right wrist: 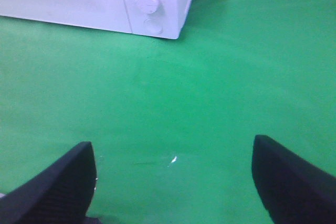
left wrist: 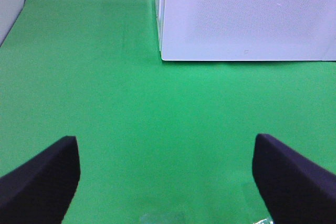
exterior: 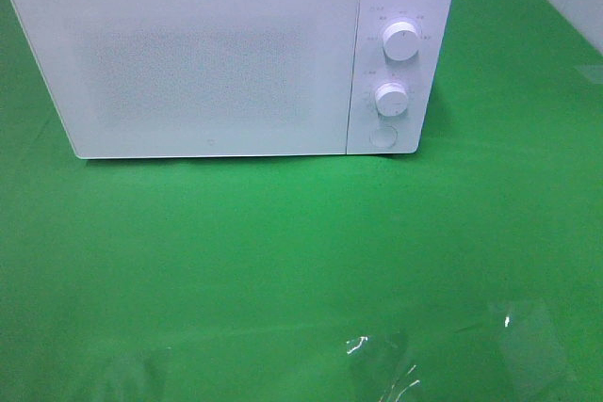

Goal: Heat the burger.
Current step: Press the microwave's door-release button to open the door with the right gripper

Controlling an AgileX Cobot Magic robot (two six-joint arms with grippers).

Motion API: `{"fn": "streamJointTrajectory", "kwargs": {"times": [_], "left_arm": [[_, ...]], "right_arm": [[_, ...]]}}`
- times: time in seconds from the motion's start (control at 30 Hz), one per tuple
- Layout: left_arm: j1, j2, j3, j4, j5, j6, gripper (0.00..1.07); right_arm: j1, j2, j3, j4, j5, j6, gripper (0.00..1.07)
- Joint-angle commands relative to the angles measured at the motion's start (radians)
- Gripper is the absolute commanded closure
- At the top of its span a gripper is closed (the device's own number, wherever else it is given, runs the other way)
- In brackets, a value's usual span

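Green cloth covered the counter (exterior: 283, 261) in all three views. A white microwave (exterior: 217, 54) stood on it, with its door (exterior: 188, 63) shut flush against the casing. The control panel beside the door carried an upper knob (exterior: 402, 41), a lower knob (exterior: 390, 98) and, beneath them, a round button (exterior: 382, 136).

Left jaws: open. The two dark tips stood wide apart with only bare green cloth between them. Nothing was gripped or touched. The door-side lower corner of the microwave lay well ahead of these jaws, apart from both tips.

Right jaws: open. The tips stood wide apart over the cloth with nothing between them. The control-panel corner of the microwave lay well ahead of these jaws, and the lower knob and the round button faced them. A small bright glint (right wrist: 173, 159) showed on the cloth just ahead of the gap between the tips. Its nature could not be told.

Burger: it showed in no view and neither pair of jaws held it. The speckled white door gave no sight of the microwave's interior, so the burger's place could not be told.
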Motion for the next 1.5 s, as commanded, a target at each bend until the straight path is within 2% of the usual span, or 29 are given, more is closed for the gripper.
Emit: {"fn": "streamJointTrajectory", "kwargs": {"times": [0.03,0.07,0.1,0.17,0.3,0.63,1.5], "left_arm": [[-0.001,-0.021,0.005,0.002,-0.006,-0.005,0.25],[-0.001,-0.021,0.005,0.002,-0.006,-0.005,0.25],[-0.001,-0.021,0.005,0.002,-0.006,-0.005,0.25],[-0.001,-0.021,0.005,0.002,-0.006,-0.005,0.25],[-0.001,-0.021,0.005,0.002,-0.006,-0.005,0.25],[-0.001,-0.021,0.005,0.002,-0.006,-0.005,0.25],[-0.001,-0.019,0.005,0.002,-0.006,0.0,0.25]], "right_arm": [[-0.113,-0.11,-0.002,-0.005,0.061,0.001,0.31],[-0.113,-0.11,-0.002,-0.005,0.061,0.001,0.31],[-0.16,-0.161,-0.002,-0.006,0.078,0.001,0.31],[-0.195,-0.215,-0.002,-0.007,0.095,0.003,0.31],[-0.237,-0.284,0.016,-0.004,0.108,0.015,0.31],[-0.326,-0.486,0.17,0.032,0.112,0.015,0.31],[-0.329,-0.494,0.179,0.051,0.09,0.001,0.31]]}}
